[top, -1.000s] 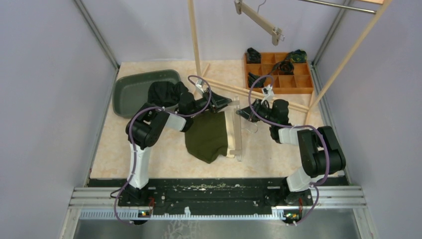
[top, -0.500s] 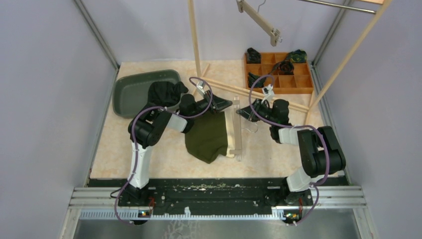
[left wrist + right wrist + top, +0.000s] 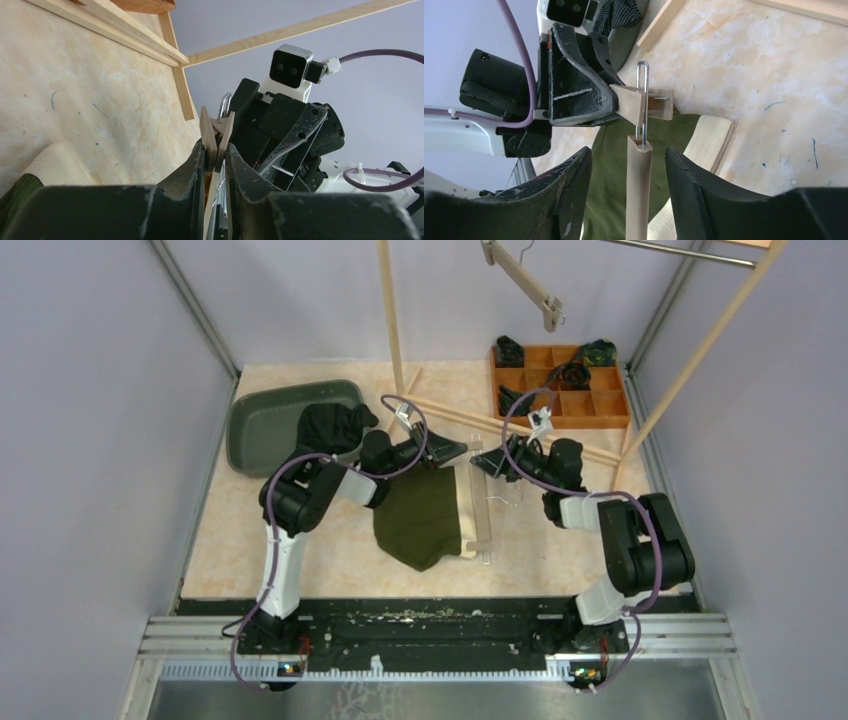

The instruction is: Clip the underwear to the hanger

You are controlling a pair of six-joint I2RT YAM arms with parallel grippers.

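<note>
We see the underwear [image 3: 415,520] as an olive-green garment with a cream waistband [image 3: 463,508], lying flat on the table [image 3: 330,545] between the two arms. The waistband runs just beside the wooden hanger [image 3: 482,505], which reaches from the grippers toward the near edge. Our left gripper [image 3: 452,450] is clamped on the wooden clip [image 3: 646,106] at the hanger's far end. Our right gripper [image 3: 488,462] is spread wide, one finger on either side of the hanger's bar, not touching it.

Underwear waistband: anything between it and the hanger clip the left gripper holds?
Nothing visible. Left gripper pinches the clip; the cream waistband lies uncovered on the table beside the hanger bar, which sits inside the open right gripper.
</note>
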